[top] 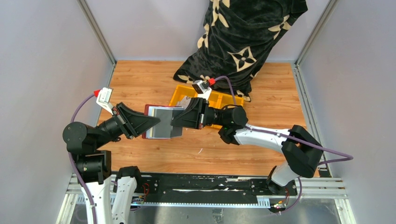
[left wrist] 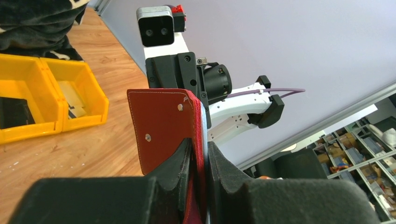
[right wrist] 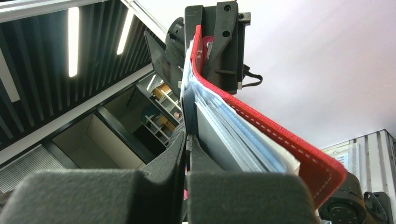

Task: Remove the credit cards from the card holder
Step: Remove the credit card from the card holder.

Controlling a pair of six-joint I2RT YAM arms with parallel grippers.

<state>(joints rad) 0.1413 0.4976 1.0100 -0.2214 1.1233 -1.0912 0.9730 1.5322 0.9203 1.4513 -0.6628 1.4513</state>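
Note:
The dark red card holder (top: 150, 122) is held open in the air above the table between both arms. My left gripper (top: 156, 123) is shut on its left edge; in the left wrist view the fingers (left wrist: 201, 156) clamp the red cover (left wrist: 161, 126). My right gripper (top: 175, 119) is shut on a thin grey credit card (top: 164, 122) that still sits in the holder. In the right wrist view the jaws (right wrist: 187, 140) pinch the card's edge (right wrist: 187, 114) beside several silvery-blue sleeves (right wrist: 233, 135) and the red cover (right wrist: 280, 135).
A yellow three-compartment bin (top: 218, 100) stands behind the right gripper, with flat items in its compartments (left wrist: 70, 95). A black cloth with tan flower marks (top: 243, 42) is heaped at the back. Grey walls close in both sides.

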